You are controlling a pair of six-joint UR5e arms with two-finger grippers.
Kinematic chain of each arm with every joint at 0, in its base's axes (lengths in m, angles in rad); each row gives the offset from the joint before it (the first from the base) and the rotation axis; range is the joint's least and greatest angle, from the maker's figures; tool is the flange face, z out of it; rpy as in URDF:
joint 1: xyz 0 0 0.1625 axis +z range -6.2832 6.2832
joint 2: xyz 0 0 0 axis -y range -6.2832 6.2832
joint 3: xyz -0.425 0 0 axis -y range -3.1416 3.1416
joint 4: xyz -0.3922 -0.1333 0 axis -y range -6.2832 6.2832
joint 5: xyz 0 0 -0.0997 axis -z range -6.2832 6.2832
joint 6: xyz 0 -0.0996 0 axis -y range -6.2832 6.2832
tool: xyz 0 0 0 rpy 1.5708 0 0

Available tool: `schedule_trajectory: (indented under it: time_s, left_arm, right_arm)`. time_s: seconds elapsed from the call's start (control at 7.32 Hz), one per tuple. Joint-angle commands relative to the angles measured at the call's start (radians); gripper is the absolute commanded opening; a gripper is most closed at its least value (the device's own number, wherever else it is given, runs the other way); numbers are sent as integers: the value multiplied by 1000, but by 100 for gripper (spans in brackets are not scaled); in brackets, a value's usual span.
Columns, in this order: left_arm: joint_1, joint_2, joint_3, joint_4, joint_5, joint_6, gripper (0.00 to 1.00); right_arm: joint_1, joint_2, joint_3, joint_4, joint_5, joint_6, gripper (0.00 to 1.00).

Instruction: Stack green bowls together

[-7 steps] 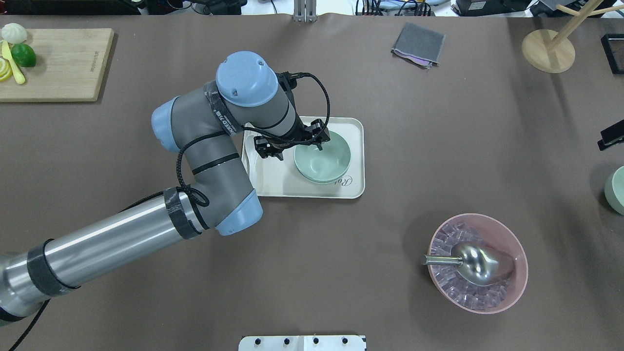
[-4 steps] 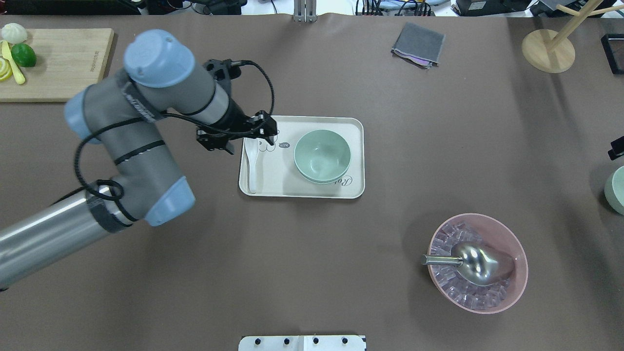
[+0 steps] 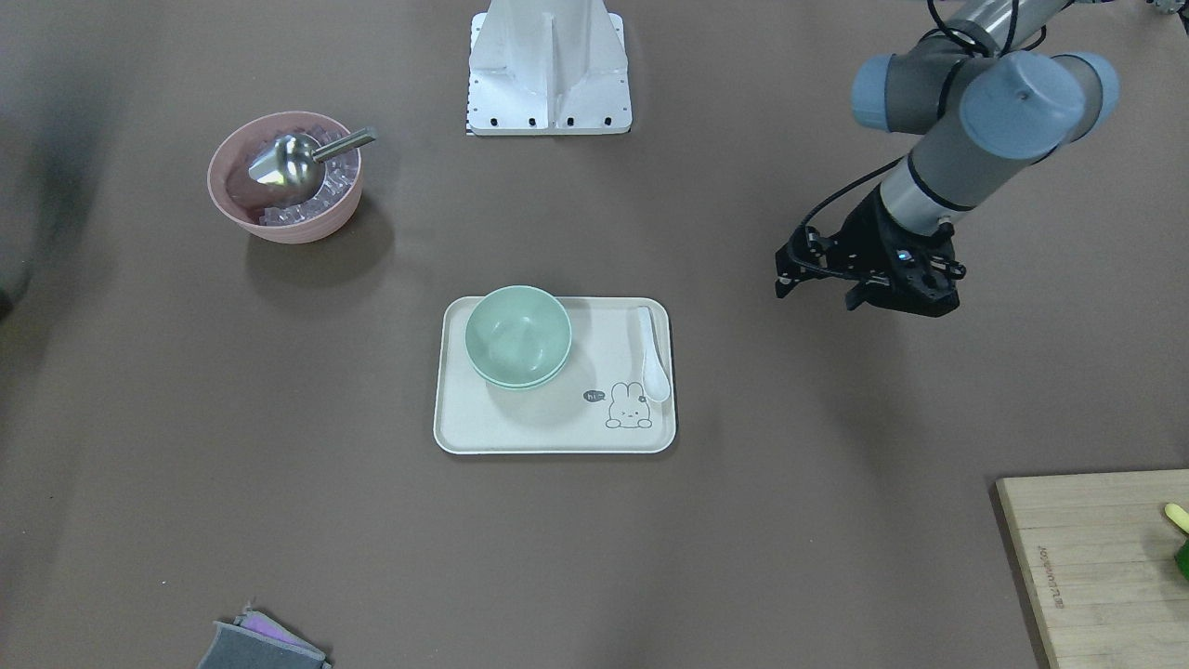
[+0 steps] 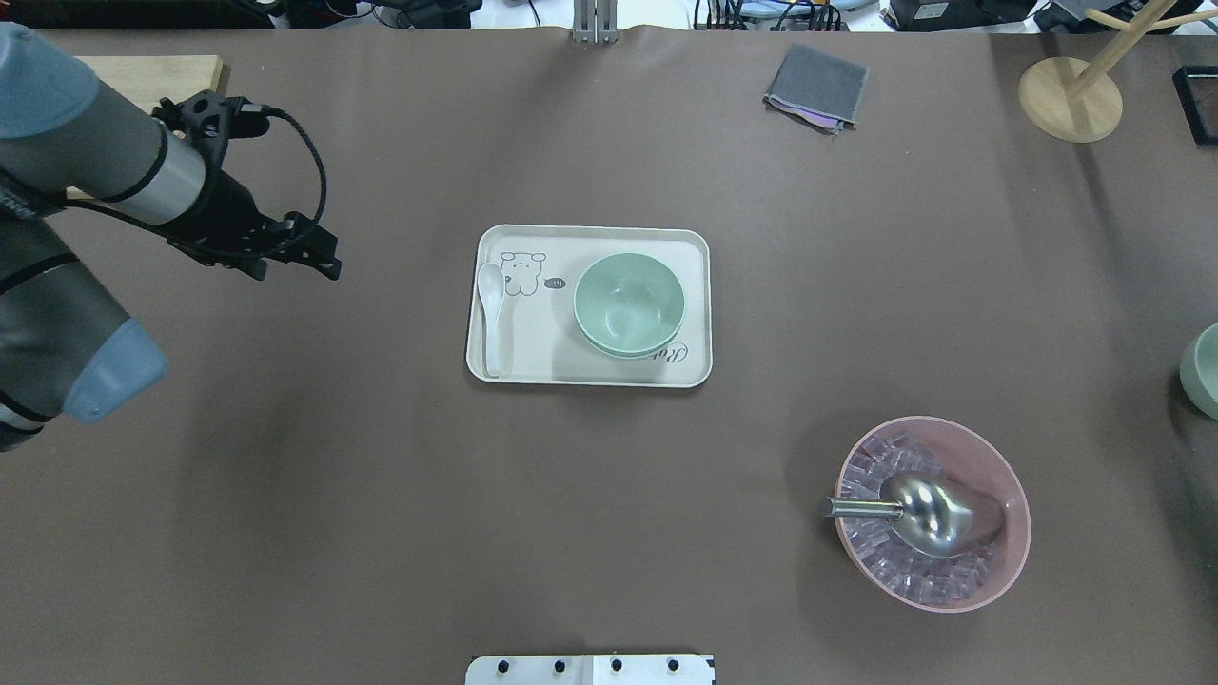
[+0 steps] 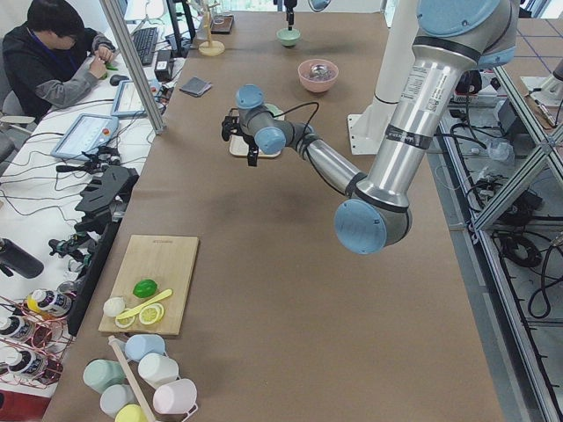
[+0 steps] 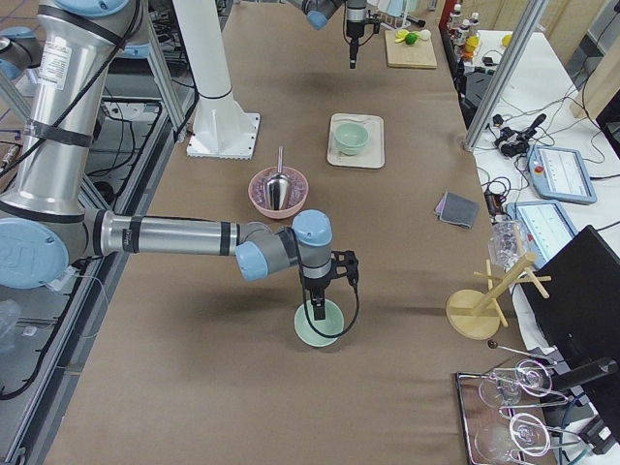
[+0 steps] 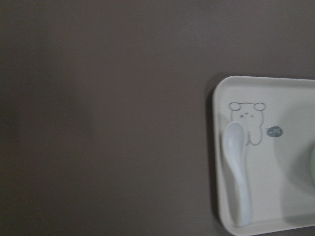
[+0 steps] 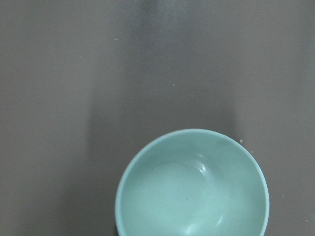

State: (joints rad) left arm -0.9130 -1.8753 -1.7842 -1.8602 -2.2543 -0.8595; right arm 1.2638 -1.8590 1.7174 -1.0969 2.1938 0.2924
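Nesting round matte green bowls (image 4: 628,304), rectangular cream tray (image 4: 533,335)

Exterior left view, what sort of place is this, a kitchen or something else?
Most likely a robotics lab, not a kitchen: a big robot arm stands at a long covered table, a person sits alongside near a tablet, and a cutting board lies there like a prop.

1 green bowl (image 4: 1205,373) cut by overhead view's right edge; right pincer (image 6: 317,318) out of that view, jaw state unclear.
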Motion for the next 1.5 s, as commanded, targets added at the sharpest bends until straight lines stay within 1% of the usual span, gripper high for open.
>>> schedule_trajectory:
  time_s: [0.0,0.14,0.27,0.41,0.55,0.68,0.82,0.96,1.37]
  left_arm:
    - [-46,77,-6,-1,-2,131,98]
    - [-46,77,-6,-1,-2,131,98]
    - [-46,79,-7,-1,-2,131,98]
    - [-46,79,-6,-1,-1,131,98]
    - [-46,79,-6,-2,1,131,98]
    - [-46,79,-4,-1,4,131,98]
    - [-46,79,-3,-2,5,131,98]
    - [-46,79,-3,-2,6,131,98]
    - [-44,79,-3,-2,6,131,98]
  right_arm:
    - [20,-26,-181,241,30,1,100]
    - [29,-17,-259,329,30,8,100]
    - [51,-14,-271,342,32,13,97]
    - [55,-9,-271,342,34,52,91]
    - [55,3,-272,342,37,126,78]
    - [55,10,-277,342,35,161,59]
    - [55,12,-277,342,35,184,47]
    - [55,14,-279,342,35,200,46]
    - [55,14,-283,342,35,200,47]
